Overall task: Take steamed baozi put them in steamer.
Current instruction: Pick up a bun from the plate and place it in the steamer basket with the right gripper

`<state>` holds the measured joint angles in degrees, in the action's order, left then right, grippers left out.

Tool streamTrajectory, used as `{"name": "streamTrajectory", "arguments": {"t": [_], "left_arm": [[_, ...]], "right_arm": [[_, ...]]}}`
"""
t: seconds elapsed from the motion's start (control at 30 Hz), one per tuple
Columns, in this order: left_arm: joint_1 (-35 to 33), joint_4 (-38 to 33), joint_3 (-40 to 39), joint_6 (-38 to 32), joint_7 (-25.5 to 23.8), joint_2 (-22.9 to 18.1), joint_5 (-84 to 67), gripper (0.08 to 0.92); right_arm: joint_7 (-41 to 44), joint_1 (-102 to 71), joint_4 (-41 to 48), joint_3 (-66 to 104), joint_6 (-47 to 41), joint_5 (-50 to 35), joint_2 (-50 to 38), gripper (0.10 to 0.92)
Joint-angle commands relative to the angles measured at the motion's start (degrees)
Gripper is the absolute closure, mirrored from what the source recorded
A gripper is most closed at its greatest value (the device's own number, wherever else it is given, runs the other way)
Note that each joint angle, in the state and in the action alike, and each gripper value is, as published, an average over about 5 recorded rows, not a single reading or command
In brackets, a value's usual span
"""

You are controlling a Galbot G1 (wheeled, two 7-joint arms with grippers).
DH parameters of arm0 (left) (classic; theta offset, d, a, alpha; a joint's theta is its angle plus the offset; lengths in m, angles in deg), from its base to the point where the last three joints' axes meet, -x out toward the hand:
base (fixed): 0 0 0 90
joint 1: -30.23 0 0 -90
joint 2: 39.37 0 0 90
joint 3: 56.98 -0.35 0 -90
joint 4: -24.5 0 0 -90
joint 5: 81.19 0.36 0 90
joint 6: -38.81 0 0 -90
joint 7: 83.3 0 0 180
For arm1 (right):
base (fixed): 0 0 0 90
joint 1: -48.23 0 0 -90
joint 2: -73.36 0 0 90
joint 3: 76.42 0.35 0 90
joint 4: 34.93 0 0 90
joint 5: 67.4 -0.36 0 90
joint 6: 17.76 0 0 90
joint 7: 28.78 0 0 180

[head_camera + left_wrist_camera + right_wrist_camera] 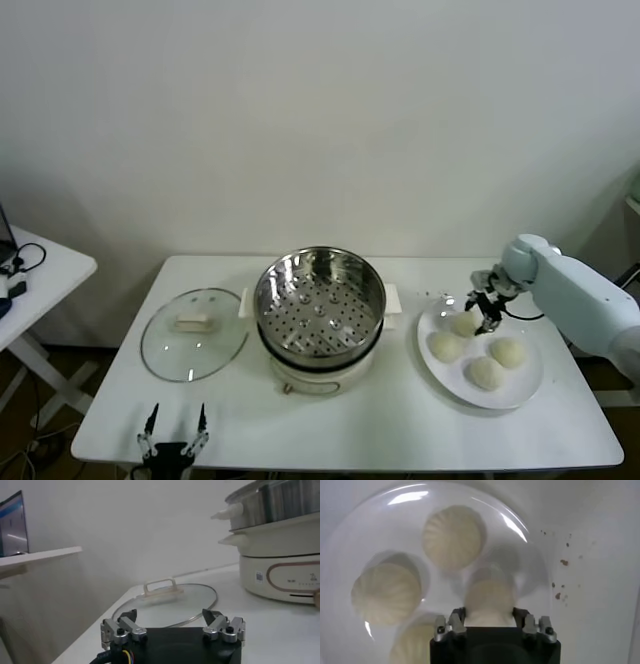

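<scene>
four baozi (485, 372) on plate (524, 392), lid (193, 334) left

No legible text, brand, number or sign is found in any view. The one candidate is a small white label (259, 576) on the cream base of the steamer (280, 575), seen in the left wrist view at about 9 o'clock from the brown-outlined control panel (295, 580); its dark markings are too small to read. The panel itself carries a few faint marks near its 3 o'clock end, also unreadable. A lit screen (12, 522) on the side table shows only blurred bluish bands, no readable characters.
</scene>
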<state>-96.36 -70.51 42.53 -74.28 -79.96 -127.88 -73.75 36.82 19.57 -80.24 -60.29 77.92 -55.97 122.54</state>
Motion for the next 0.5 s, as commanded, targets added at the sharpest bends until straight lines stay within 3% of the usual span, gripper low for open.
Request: {"name": "streamTrajectory", "arguments": {"t": [0.03, 0.27, 0.5], "left_arm": [[-0.28, -0.09, 0.15, -0.38, 0.33, -0.17, 0.57, 0.177], [-0.58, 0.03, 0.08, -0.71, 0.42, -0.43, 1.21, 0.177], [-0.97, 0.34, 0.50, -1.03, 0.69, -0.25, 1.86, 0.177]], "right_arm": [[0.75, 5.88, -6.12, -5.82, 0.92, -5.08, -3.09, 0.402], [3.25, 32.72, -21.47, -26.36, 4.30, -19.00, -7.88, 0.405], [3.62, 52.01, -32.42, -37.73, 10.84, -27.17, -0.71, 0.405]]}}
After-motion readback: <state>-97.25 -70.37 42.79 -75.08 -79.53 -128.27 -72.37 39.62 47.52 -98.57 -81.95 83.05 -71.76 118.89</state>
